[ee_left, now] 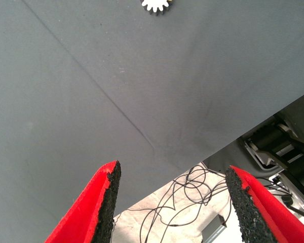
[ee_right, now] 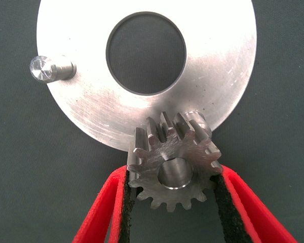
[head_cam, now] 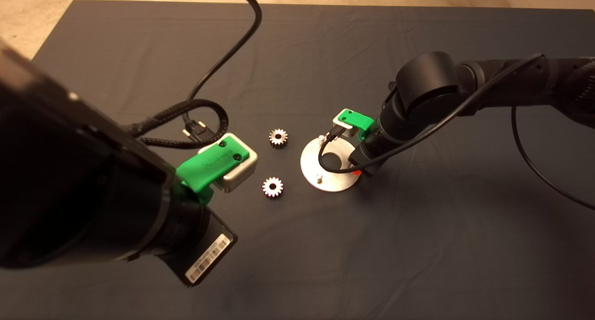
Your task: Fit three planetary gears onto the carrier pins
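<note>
Planetary gear (ee_right: 175, 172) in right tool (ee_right: 175, 174), bore facing up, beside pin (ee_right: 197, 119).

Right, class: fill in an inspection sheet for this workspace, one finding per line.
Surface: dark mat, creased.
Job's things: disc with pins, none carrying a gear; two gears loose beside it; third gear held near a pin.
Clutter: nothing seen.
Grippers: right gripper shut on third gear; left gripper open over the mat's edge.
Cables: black leads on both arms.
Surroundings: floor wiring.
</note>
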You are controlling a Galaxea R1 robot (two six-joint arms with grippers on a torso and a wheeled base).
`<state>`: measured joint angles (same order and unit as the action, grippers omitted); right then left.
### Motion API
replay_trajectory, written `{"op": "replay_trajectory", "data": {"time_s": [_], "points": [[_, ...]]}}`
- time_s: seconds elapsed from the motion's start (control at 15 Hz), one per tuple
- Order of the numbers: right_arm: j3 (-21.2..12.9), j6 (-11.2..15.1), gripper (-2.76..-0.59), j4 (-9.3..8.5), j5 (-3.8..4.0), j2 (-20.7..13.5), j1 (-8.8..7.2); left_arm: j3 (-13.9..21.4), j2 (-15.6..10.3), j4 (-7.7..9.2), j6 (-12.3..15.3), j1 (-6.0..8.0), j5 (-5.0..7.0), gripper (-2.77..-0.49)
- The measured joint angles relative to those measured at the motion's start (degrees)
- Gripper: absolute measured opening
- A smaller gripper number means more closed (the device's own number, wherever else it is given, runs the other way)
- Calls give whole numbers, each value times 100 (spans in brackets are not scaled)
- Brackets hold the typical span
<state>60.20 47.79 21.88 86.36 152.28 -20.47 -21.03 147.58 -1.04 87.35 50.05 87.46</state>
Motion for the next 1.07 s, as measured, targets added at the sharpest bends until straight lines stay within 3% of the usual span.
{"op": "replay_trajectory", "data": {"time_s": [0.6,1.07], "points": [[138,-107,-237,187,27,-5,0,0,-12,0,0,0,-2,-180],[138,-124,-237,195,38,-7,16,0,-11,-1,0,0,-2,-180]]}}
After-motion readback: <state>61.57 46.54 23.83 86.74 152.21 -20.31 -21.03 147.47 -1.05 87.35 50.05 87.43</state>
